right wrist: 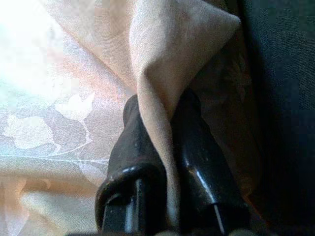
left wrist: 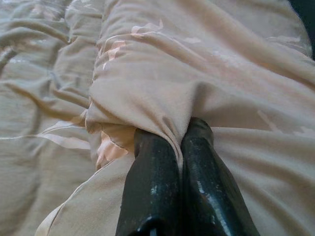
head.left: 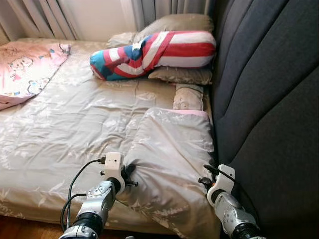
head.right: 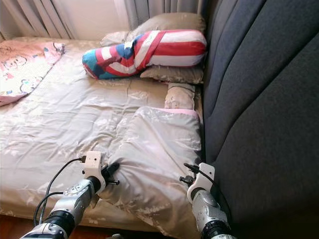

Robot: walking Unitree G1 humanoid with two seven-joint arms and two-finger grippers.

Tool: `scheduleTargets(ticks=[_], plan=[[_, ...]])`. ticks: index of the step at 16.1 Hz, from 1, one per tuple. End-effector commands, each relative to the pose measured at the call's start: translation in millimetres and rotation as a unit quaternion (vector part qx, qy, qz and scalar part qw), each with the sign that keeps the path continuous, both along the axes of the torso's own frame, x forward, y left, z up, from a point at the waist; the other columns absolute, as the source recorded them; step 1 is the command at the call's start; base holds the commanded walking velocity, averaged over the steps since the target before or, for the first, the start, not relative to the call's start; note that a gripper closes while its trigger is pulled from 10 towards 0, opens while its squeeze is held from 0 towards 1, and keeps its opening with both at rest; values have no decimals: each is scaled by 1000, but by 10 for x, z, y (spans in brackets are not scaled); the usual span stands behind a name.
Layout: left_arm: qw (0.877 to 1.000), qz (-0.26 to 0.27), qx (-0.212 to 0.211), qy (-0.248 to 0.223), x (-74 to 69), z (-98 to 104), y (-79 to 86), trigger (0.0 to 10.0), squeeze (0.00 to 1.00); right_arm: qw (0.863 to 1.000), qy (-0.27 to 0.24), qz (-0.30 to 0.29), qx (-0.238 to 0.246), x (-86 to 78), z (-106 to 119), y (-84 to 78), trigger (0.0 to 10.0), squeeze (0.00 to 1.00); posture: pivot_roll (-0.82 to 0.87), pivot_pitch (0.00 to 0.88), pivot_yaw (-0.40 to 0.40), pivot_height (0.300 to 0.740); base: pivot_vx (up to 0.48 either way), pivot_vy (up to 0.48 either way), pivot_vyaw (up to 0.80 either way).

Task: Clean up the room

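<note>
Where the bed (head.left: 45,149) meets the dark grey upholstered headboard (head.left: 269,99), a folded beige blanket (head.left: 169,149) lies on the sheet, and both grippers have hold of its sides. Farthest to the left, a pink cartoon-print quilt (head.left: 25,69) lies at the far corner of the mattress, with curtains (head.left: 40,17) hanging behind it. Nearer the robot, the left gripper (head.left: 130,175) sits at the blanket's left side; in the left wrist view its two black fingers (left wrist: 152,182) are pressed together with a fold of the beige cloth pinched between them, the fabric bunching up just past the tips. The blanket spreads from there across to the headboard, its far edge showing a thin pink trim. Beyond it, close to the headboard, lies a small pale pillow (head.left: 188,97), then a beige pillow (head.left: 182,74) with a bolster in red, white and blue stripes (head.left: 154,52) resting on top, and another beige pillow (head.left: 174,24) behind that. On the right, the right gripper (head.left: 207,178) holds the blanket's right side just beside the headboard; the right wrist view shows its fingers (right wrist: 142,142) closed on a peak of cloth that stands up between them.
</note>
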State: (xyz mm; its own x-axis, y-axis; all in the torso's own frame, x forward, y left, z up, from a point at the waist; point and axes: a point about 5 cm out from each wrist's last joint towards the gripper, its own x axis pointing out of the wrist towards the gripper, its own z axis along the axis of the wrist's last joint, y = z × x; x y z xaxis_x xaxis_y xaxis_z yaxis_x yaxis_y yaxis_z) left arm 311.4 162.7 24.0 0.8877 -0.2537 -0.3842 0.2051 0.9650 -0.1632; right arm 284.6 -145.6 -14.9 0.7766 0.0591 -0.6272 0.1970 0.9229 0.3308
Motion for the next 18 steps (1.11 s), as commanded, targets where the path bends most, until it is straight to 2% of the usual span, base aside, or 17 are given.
scheduleTargets(ticks=[1, 8, 11, 15, 18], plan=[[1000, -7, -1, -11, 54, 57, -34, 10000, 0, 1000, -26, 2, -7, 92, 90, 9, 10000, 0, -6, 170, -7, 740, 0, 0, 0], [1000, 7, -5, 4, 47, 18, 5, 10000, 0, 1000, -13, 13, -16, 52, 31, 23, 10000, 0, -3, 189, -6, 740, 0, 0, 0], [999, 10, -9, 32, -9, -75, 1, 10000, 0, 1000, 5, 17, -25, -6, -35, -5, 10000, 0, -3, 208, -7, 740, 0, 0, 0], [998, 7, 6, 68, -96, -205, -34, 10000, 0, 998, 33, 30, -34, -122, -148, -16, 10000, 0, -5, 231, -16, 740, 0, 0, 0], [996, 12, 17, 90, -147, -278, -49, 10000, 0, 998, 41, 43, -35, -148, -176, 8, 10000, 0, -7, 234, -18, 740, 0, 0, 0]])
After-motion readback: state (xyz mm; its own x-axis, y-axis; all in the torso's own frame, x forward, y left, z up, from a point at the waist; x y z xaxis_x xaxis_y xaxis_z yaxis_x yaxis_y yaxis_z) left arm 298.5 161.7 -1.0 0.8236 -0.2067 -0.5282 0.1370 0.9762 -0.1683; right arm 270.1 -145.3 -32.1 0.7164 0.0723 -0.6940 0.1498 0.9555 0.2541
